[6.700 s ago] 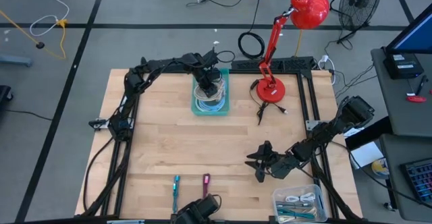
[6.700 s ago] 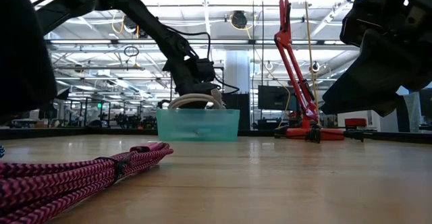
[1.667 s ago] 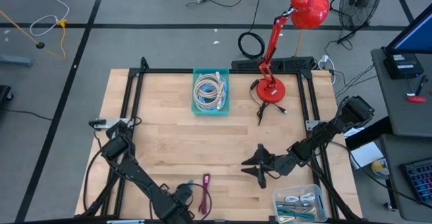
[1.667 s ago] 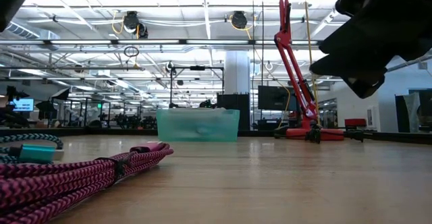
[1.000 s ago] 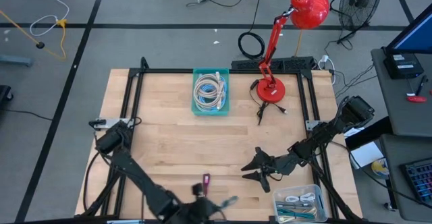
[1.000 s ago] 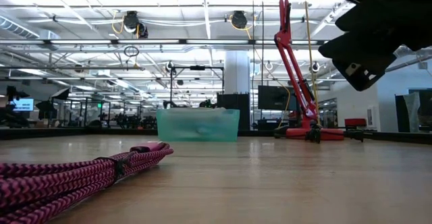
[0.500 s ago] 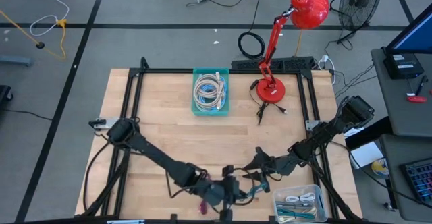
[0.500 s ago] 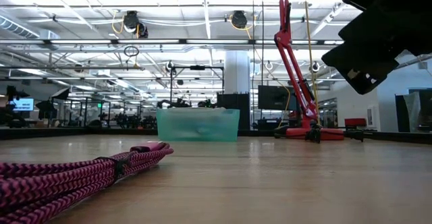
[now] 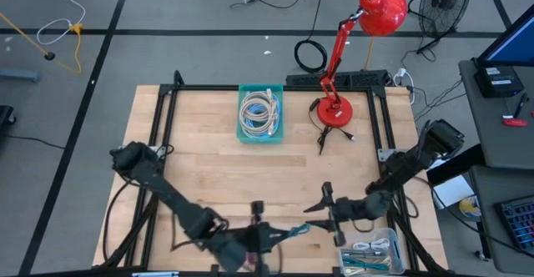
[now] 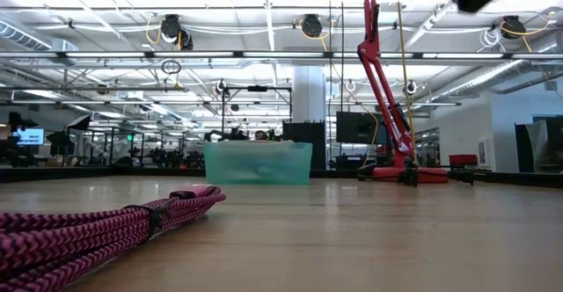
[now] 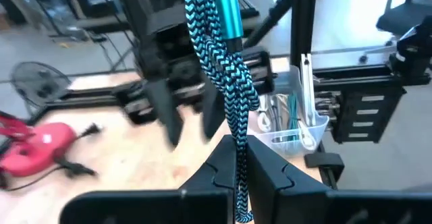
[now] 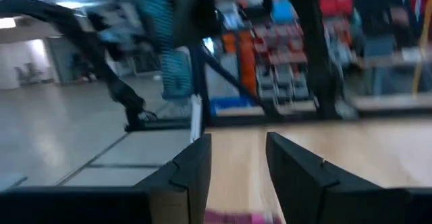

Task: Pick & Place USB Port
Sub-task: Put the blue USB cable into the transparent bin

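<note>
Left gripper [image 11: 237, 164] fingers clamped; right gripper [image 12: 237, 158] fingers apart.

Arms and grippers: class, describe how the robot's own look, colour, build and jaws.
Both arms are black, slim and jointed, with black cables running along them. The left gripper has two dark, angular jaws with stepped inner edges. The right gripper has matching dark, flat-sided jaws.

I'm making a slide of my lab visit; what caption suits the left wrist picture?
Left end effector shut on a teal braided USB cable, facing the right end effector near a clear bin.

2 dark jointed arms, matte black; each pincer w/ 2 flat angular black fingers [image 11: 270, 173].
</note>
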Available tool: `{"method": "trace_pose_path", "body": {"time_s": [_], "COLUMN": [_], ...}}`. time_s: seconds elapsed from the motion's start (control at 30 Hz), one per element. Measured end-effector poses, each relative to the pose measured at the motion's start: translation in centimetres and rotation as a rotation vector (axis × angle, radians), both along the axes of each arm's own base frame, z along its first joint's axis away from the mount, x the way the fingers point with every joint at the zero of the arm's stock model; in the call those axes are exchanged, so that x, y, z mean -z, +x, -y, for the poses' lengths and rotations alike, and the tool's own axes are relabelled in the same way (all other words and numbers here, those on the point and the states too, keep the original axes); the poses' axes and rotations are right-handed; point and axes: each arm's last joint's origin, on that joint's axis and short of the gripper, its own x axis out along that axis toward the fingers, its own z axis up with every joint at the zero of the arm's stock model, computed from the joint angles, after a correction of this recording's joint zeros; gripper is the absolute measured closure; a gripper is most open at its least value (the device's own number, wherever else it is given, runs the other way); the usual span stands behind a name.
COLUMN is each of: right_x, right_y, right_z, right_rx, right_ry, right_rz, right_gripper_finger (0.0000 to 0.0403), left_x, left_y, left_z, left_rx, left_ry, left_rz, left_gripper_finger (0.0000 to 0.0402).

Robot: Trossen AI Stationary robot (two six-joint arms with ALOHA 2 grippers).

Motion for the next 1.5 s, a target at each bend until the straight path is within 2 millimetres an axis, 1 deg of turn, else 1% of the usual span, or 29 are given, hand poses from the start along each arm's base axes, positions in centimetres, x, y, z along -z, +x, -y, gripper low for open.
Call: {"method": "trace_pose_path", "body": {"time_s": [0.07, 0.17, 0.33, 0.43, 0.5, 0.6, 0.8, 1.03, 1.13, 1.23, 1.37, 1.5], "right_x": [-0.5, -1.2, -2.8, -3.6, -4.0, -4.7, -5.2, -5.2, -5.2, -5.0, -5.0, -5.0], "right_y": [-0.4, -0.7, 0.4, 1.6, 2.3, 3.0, 3.0, 3.1, 3.3, 3.5, 3.5, 3.5], "right_z": [-0.4, -0.5, -0.7, -1.2, -1.5, -1.7, -1.6, -1.5, -1.3, -1.1, -1.0, -1.1], "right_rx": [-0.016, -0.067, -0.212, -0.246, -0.237, -0.224, -0.207, -0.198, -0.195, -0.19, -0.189, -0.189], "right_ry": [-0.048, -0.086, -0.084, -0.083, -0.102, -0.125, -0.16, -0.17, -0.155, -0.147, -0.144, -0.146], "right_rz": [0.058, 0.14, 0.241, 0.207, 0.169, 0.165, 0.222, 0.222, 0.215, 0.203, 0.203, 0.204], "right_gripper_finger": [0.0271, 0.0271, 0.0271, 0.0271, 0.0271, 0.0271, 0.0271, 0.0271, 0.027, 0.027, 0.027, 0.027], "left_x": [-0.1, 0.4, 0.5, 0.7, 0.7, 0.7, 0.8, 0.8, 0.7, 0.7, 1.8, 2.2], "left_y": [-0.7, -0.8, -0.2, 0.1, 0.1, 0.1, -0.2, -0.1, 0.3, 1.0, 1.9, 2.6], "left_z": [0.6, 0.9, 0.3, 0.0, 0.0, 0.0, 0.4, 0.2, -0.2, -0.8, -1.3, -1.8], "left_rx": [-0.019, -0.01, -0.018, 0.0, 0.0, 0.001, 0.01, 0.005, -0.004, 0.026, 0.033, 0.034], "left_ry": [0.021, 0.041, 0.03, 0.019, 0.006, 0.007, 0.005, 0.004, 0.0, -0.013, -0.008, -0.017], "left_rz": [0.009, -0.014, -0.019, -0.036, -0.032, -0.036, -0.044, -0.046, -0.035, -0.032, -0.058, -0.069], "left_gripper_finger": [0.0391, 0.0391, 0.0391, 0.0391, 0.0391, 0.0391, 0.0391, 0.0391, 0.0391, 0.0391, 0.0391, 0.0391]}}
